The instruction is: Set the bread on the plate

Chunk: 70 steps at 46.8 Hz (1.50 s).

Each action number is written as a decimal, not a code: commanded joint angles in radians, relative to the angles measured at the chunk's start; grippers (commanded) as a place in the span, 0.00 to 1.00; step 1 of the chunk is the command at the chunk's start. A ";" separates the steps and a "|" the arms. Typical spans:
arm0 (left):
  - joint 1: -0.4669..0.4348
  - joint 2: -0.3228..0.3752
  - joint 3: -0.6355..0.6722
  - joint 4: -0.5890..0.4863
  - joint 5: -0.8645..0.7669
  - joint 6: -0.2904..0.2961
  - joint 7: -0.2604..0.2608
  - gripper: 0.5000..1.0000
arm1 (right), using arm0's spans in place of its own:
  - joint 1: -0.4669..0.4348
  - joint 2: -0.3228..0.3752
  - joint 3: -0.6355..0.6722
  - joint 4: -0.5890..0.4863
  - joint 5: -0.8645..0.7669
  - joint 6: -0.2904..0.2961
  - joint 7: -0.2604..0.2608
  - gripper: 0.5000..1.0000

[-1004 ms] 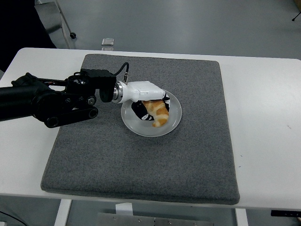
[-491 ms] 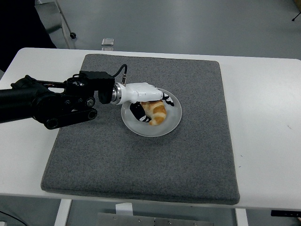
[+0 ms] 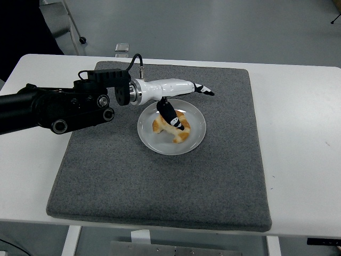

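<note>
The croissant point(image 3: 172, 127) lies on the white plate point(image 3: 195, 137) at the centre of the frame, its long axis running from upper left to lower right. The left robot hand point(image 3: 178, 96) hovers just above and up-frame of it, fingers spread apart, gripping nothing; only the thumb hangs down over the pastry. The plate rests on a grey mat point(image 3: 224, 176) covering the tabletop point(image 3: 298, 149). Nothing blocks withdrawal leftward.

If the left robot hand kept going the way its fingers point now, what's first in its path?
Nothing obvious: the left robot hand points right, above the grey felt mat, past the white plate's far rim. Height is unclear.
</note>
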 commanded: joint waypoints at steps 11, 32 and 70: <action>0.030 0.003 -0.241 0.014 -0.326 0.004 -0.001 0.99 | 0.000 0.000 0.000 0.000 0.000 0.000 -0.002 0.86; 0.159 0.000 -0.511 0.238 -0.728 0.029 -0.001 0.99 | 0.000 0.000 0.000 0.000 0.000 0.000 0.000 0.86; 0.300 -0.012 -0.621 0.387 -1.262 -0.005 -0.001 0.99 | -0.003 0.000 -0.005 0.002 0.002 0.009 0.000 0.86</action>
